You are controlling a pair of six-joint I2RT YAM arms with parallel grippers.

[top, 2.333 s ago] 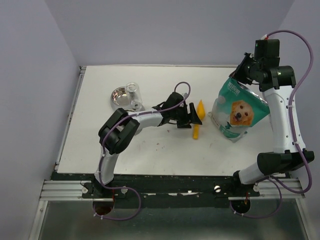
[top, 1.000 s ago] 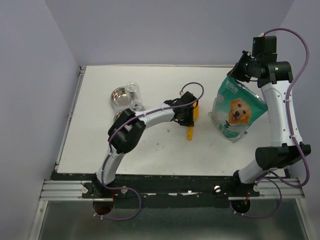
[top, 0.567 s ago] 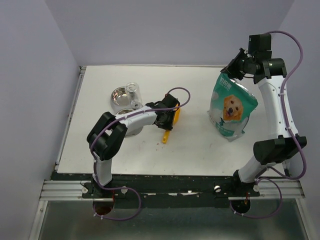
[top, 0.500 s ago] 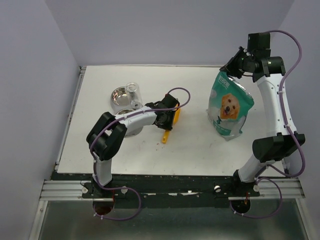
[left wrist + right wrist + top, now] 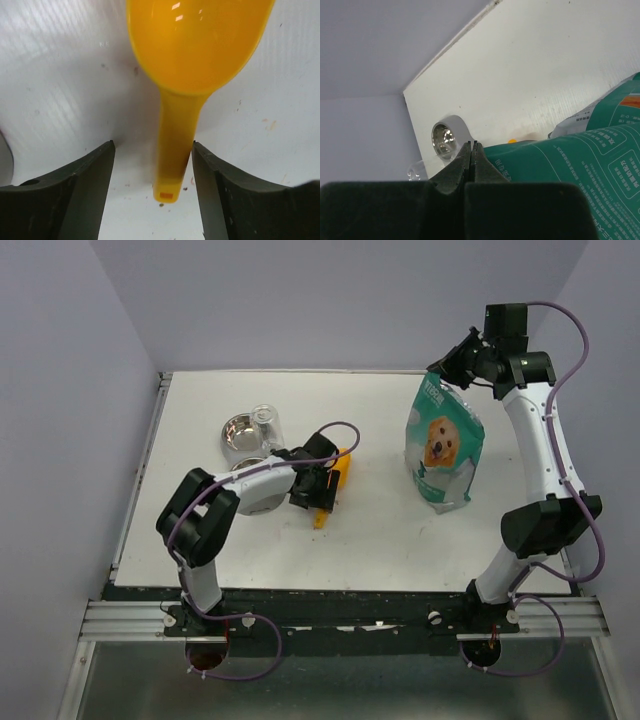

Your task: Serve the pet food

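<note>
The left gripper (image 5: 153, 146) stands open astride the handle of the orange plastic scoop (image 5: 200, 45), gripping nothing. Right of the scoop, the right gripper (image 5: 472, 147) pinches the top of the upright teal-and-white dog-picture bag (image 5: 445, 445). The kibble is hidden from view.

Plain pale lavender walls (image 5: 350, 300) hug the flat white rectangular table (image 5: 400, 540) on its far, left and right edges, with a silver aluminium rail (image 5: 120, 620) along the near edge.
</note>
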